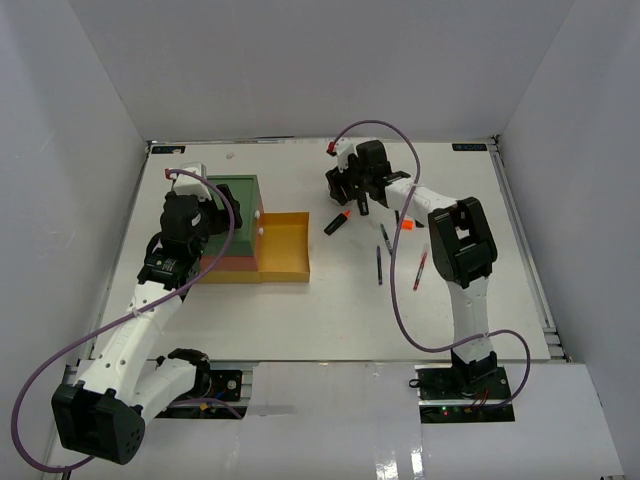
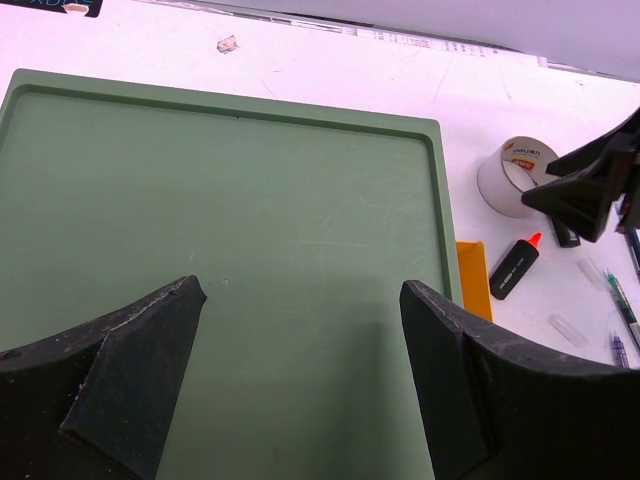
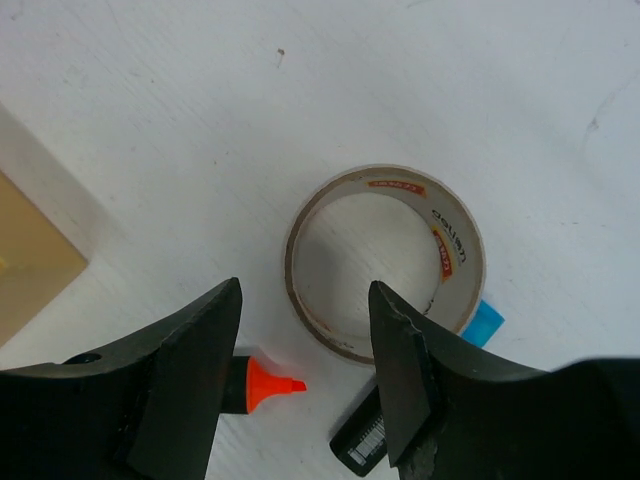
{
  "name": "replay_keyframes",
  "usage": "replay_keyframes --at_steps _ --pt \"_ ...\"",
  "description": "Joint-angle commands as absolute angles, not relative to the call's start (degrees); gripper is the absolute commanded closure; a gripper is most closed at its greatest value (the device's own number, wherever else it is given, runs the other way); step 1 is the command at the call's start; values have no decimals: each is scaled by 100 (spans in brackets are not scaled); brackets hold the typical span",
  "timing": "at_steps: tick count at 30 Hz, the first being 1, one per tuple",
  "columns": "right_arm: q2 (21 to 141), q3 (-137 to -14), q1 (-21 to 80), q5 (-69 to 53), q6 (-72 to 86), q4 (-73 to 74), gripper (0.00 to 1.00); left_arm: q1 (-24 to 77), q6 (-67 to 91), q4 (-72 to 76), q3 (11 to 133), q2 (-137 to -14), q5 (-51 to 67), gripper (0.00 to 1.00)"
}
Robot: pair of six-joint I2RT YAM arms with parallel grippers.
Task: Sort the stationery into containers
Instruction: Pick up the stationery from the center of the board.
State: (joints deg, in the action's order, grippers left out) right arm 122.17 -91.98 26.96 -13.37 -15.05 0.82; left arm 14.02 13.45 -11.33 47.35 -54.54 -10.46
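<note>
Hovering over the grey tape roll point(image 3: 455, 250), the right jaws stand wide apart and hold nothing. One finger point(image 3: 190, 380) is outside the roll's wall and the other point(image 3: 405, 370) is over its hollow middle; I cannot tell whether either touches it. The roll lies flat on the white tabletop point(image 1: 330, 310), toward the far side and to the right of the drawer stack point(image 1: 245, 200). Just beside the roll lies a black highlighter with an orange cap point(image 3: 265, 385), and a blue piece point(image 3: 486, 322) shows at the roll's edge. Thin pens point(image 1: 379, 265) lie scattered nearer the right arm's base. The left jaws, also wide and gripping nothing, hang above the stack's green top point(image 2: 230, 190). The yellow drawer point(image 1: 283, 245) is pulled out to the right.
</note>
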Motion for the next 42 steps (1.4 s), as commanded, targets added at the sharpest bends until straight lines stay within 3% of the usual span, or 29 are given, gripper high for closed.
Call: replay_keyframes --at_steps 1,11,18,28,33,42 --pt "12471 -9667 2646 -1265 -1828 369 40 1398 1441 -1538 4720 -5432 -967 9" --pt "12902 -9914 2646 -1556 -1960 404 48 1397 1433 -1529 4720 -5449 -949 9" --pt "13017 -9984 2646 -1591 -2144 413 67 1397 1433 -1529 4711 -5458 -914 9" --pt "12693 -10055 2663 -1836 -2399 623 87 1397 1424 -1538 4720 -5458 -923 9" --pt "12121 -9871 2847 -1960 -2557 782 92 1397 1424 -1529 4711 -5449 -923 9" --pt "10882 -8843 3831 -2109 -2488 695 92 1406 1459 -1529 4711 -5449 -905 9"
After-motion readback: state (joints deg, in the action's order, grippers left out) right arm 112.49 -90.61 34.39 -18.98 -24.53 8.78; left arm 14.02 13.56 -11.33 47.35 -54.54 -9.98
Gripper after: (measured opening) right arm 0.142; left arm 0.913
